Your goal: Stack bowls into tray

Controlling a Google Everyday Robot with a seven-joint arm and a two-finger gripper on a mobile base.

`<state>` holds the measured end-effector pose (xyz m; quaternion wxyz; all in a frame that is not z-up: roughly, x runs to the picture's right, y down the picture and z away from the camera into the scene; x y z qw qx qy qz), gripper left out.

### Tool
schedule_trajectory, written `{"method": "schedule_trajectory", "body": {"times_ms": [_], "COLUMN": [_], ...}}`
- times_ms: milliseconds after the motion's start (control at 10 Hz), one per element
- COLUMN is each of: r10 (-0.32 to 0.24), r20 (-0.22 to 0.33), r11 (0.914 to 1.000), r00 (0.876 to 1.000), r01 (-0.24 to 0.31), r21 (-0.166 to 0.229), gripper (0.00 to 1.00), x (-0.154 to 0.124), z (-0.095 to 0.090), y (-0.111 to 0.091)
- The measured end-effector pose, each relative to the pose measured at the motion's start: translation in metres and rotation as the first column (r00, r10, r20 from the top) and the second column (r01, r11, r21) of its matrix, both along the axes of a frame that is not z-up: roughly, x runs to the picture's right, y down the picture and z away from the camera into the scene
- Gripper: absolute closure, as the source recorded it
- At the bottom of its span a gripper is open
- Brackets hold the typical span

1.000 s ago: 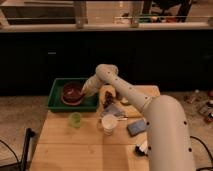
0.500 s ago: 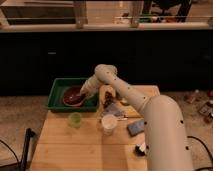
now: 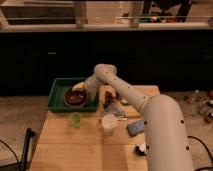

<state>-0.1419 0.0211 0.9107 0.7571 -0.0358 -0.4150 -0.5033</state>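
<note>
- Where the white arm (image 3: 131, 95) reaches back and to the left across the wooden table (image 3: 75, 145), its gripper (image 3: 80, 88) hangs over the green tray (image 3: 56, 92), at the near right part of the tray's inside.
- Whether the jaws are spread or pressed together cannot be told in the camera view; the gripper's end shows only as a pale, yellowish patch just above the bowl.
- One of the bowls, the dark maroon-brown bowl (image 3: 75, 97), sits upright inside the tray, toward its front right corner, directly under the gripper; whether the two touch cannot be told.
- An orange bowl-shaped thing (image 3: 106, 94) shows just right of the tray, outside its rim and partly hidden behind the arm; whether it rests flat on the table cannot be told.
- The tray lies at the far left corner of the table, its long side running along the table's back edge.
- A small translucent green cup (image 3: 75, 119) stands upright on the table in front of the tray, apart from it.
- A white cup (image 3: 108, 123) stands upright to the right of the green cup, near the middle of the table.
- A dark flat object (image 3: 135, 127) lies on the table right of the white cup, beside the arm's wide lower body.
</note>
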Motion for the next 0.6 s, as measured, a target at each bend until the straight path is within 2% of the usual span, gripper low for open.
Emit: {"method": "schedule_trajectory", "body": {"times_ms": [200,600], "r10": [0.003,-0.005], "r20": [0.000,-0.023], "r11": [0.9999,0.9969], "r00": [1.000,1.000], "r01": [-0.003,0.007], "r21": [0.017,0.078], "gripper": [0.20,0.20], "x": [-0.002,-0.005], "z": [-0.009,-0.034], "y": [-0.010,-0.040]}}
